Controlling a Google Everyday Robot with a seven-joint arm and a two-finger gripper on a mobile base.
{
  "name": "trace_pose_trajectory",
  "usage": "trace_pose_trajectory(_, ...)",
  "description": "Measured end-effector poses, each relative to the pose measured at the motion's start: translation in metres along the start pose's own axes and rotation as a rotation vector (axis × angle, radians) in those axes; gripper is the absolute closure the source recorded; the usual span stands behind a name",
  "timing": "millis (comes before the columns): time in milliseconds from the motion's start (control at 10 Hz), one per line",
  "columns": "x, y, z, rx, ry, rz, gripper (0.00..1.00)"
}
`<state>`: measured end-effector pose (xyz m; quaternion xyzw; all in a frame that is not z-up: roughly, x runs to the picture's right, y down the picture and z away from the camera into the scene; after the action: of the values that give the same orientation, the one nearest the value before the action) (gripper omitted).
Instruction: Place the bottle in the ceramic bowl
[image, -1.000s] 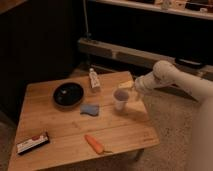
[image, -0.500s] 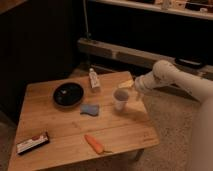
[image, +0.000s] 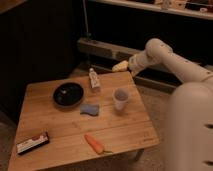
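Gripper hangs upper centre-right, over the table's far edge; its grip state cannot be told. Bottle stands upright near that edge, right of the bowl.

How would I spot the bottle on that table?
Find the wooden table; near its far edge sits a round black bowl. Just right of the bowl stands the bottle, and the robot's tool hangs in the air further right, apart from it. The bottle is slim, whitish and labelled, unlike the wider, open white cup nearer the front.
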<state>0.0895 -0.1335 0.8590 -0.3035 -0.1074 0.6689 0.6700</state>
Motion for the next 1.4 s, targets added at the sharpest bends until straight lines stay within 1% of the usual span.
trace_pose_trajectory(100, -0.017, 0.014, 0.009, -0.017, 0.012, -0.065, 0.20)
trace_pose_trajectory(200, -0.028, 0.026, 0.019, -0.033, 0.033, -0.123, 0.20)
trace_pose_trajectory(300, -0.034, 0.034, 0.023, -0.042, 0.042, -0.157, 0.20)
trace_pose_trajectory(500, -0.039, 0.040, 0.027, -0.049, 0.050, -0.184, 0.20)
trace_pose_trajectory(600, -0.038, 0.038, 0.027, -0.046, 0.051, -0.184, 0.20)
trace_pose_trajectory(700, -0.038, 0.038, 0.027, -0.035, 0.051, -0.181, 0.20)
trace_pose_trajectory(800, -0.036, 0.040, 0.030, -0.003, 0.049, -0.177, 0.20)
trace_pose_trajectory(900, -0.035, 0.051, 0.038, 0.045, 0.043, -0.176, 0.20)
trace_pose_trajectory(1000, -0.034, 0.058, 0.049, 0.071, 0.037, -0.173, 0.20)
trace_pose_trajectory(1100, -0.034, 0.061, 0.053, 0.090, 0.023, -0.161, 0.20)
trace_pose_trajectory(1200, -0.030, 0.057, 0.059, 0.100, 0.009, -0.137, 0.20)
trace_pose_trajectory(1400, -0.025, 0.053, 0.076, 0.095, 0.011, -0.106, 0.20)
